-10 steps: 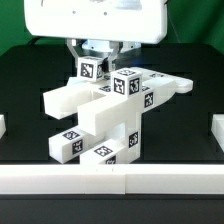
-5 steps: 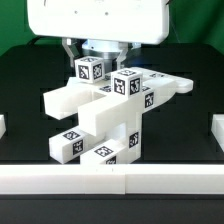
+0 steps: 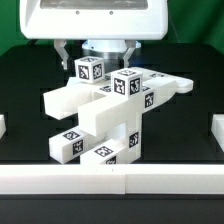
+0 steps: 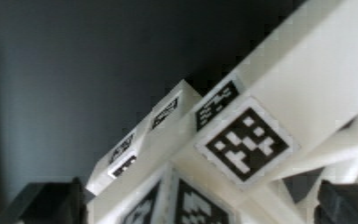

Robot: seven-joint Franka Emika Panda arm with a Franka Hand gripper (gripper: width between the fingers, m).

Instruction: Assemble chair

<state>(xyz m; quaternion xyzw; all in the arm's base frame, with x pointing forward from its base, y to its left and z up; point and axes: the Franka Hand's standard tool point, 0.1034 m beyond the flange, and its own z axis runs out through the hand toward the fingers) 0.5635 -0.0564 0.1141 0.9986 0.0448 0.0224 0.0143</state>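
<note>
The chair is a blocky white structure of joined bars and panels with black-and-white tags, standing mid-table in the exterior view. A tagged post sticks up at its back. My gripper hangs just above that post, open, its fingers spread to either side and holding nothing. In the wrist view the chair's tagged white bars fill the picture close up, and my gripper shows only as dark fingertips at the frame's edge, apart from each other.
A white rail runs along the table's front edge. White blocks stand at the exterior view's left and right. The table is black.
My gripper has opened wider above the tagged post, and its fingers still stand to either side of it. The chair has not moved.
</note>
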